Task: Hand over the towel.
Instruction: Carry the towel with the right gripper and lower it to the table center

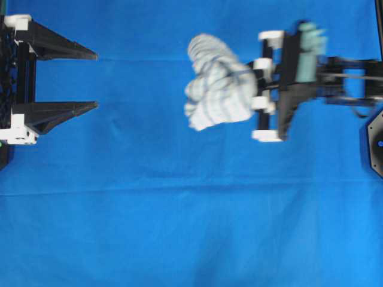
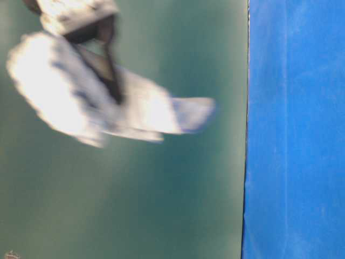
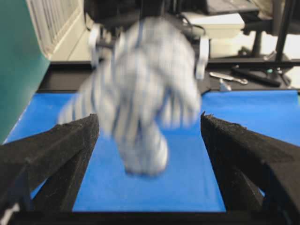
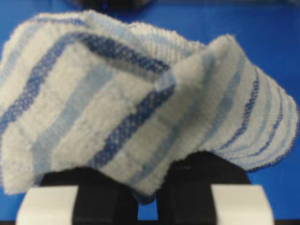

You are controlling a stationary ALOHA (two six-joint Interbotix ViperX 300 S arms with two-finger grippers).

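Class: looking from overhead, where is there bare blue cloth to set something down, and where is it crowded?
Free: the whole lower half of the blue cloth, and the strip between the open left tool and the towel. Crowded: around the right tool, shut on the towel.

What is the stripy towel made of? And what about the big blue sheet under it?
The towel looks like soft terry or knitted cotton: the right wrist view shows a fuzzy, looped surface and woven blue stripes, and it droops in folds. The blue cloth looks like thin matte fabric, perhaps felt or cotton; it lies flat with faint creases and no shine.
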